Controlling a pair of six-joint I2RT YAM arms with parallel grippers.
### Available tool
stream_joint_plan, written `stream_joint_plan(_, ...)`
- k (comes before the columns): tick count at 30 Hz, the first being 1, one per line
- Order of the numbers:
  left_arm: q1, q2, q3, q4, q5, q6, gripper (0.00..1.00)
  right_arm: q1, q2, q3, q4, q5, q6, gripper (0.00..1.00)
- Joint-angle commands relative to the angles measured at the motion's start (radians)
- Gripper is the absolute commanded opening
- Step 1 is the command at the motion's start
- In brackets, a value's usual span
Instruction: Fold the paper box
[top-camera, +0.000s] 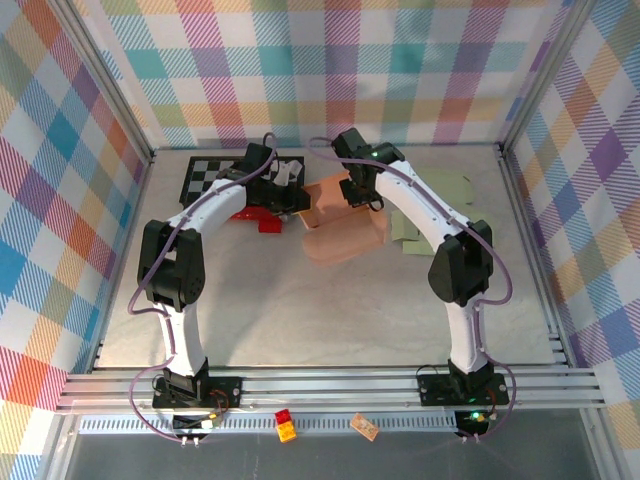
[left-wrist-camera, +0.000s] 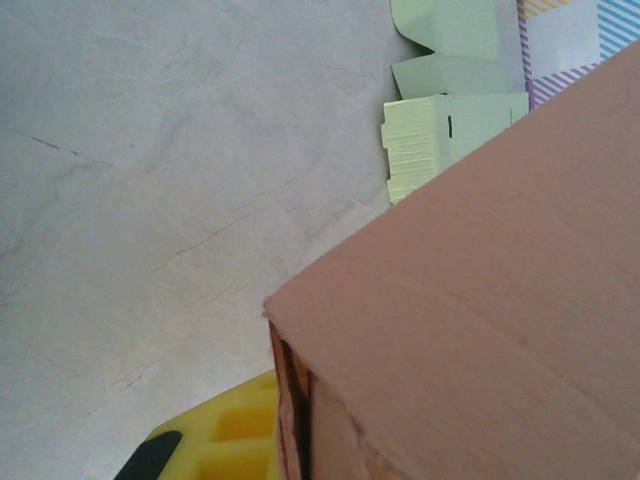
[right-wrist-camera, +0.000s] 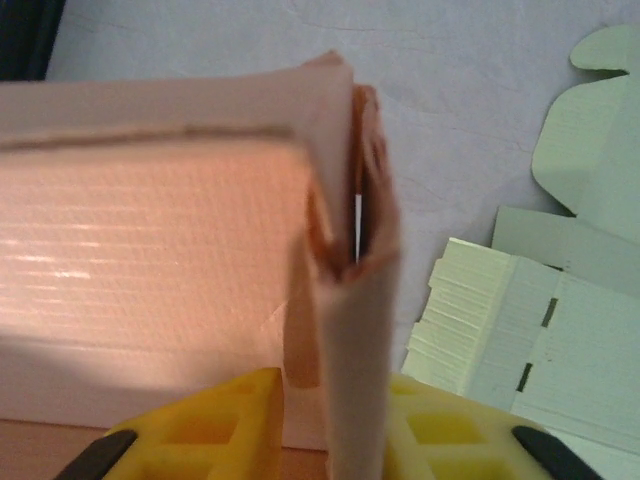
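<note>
The pink paper box (top-camera: 345, 232) sits at the back of the table (top-camera: 300, 310), in the middle, with one arm on each side. The left gripper (top-camera: 289, 194) is closed and looks like it is pinching the box's left wall, but one finger is hidden behind it. The right gripper (right-wrist-camera: 335, 430) has its yellow fingers (right-wrist-camera: 450, 435) on both sides of a wall that is folded over double, and it is still closing on that wall. I think the step now is folding this side wall in. Next, the right arm should push the doubled wall down inside the box while the left one holds the box steady. Flat green cardboard (right-wrist-camera: 560, 350) lies near.
</note>
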Motion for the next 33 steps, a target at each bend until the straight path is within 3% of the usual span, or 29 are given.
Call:
stream_joint_plan(1,-0.005,-0.004,0.032,-0.009,0.022,-0.003,0.00,-0.002,-0.014,0.010,-0.022,0.028,0.012,0.25)
stream_joint_plan(5,-0.005,-0.003,0.034,-0.014,0.021,0.002,0.00,-0.002,-0.007,0.015,-0.036,0.068,0.021,0.08)
stream_joint_plan(10,-0.005,0.002,0.042,-0.013,0.022,0.000,0.00,0.012,0.011,0.016,-0.041,0.149,0.012,0.00)
stream_joint_plan(16,-0.006,0.011,0.055,-0.017,0.016,-0.007,0.00,0.033,0.028,0.019,-0.045,0.212,0.001,0.00)
stream_joint_plan(22,-0.021,0.028,0.060,-0.029,-0.022,-0.025,0.00,0.044,0.028,-0.006,-0.051,0.189,0.078,0.00)
stream_joint_plan(25,-0.042,0.031,0.044,-0.028,-0.070,-0.036,0.00,0.048,0.001,-0.089,-0.011,0.168,0.131,0.00)
stream_joint_plan(33,-0.130,0.047,-0.052,0.007,-0.243,-0.060,0.14,0.050,-0.121,-0.428,0.182,0.101,0.225,0.00)
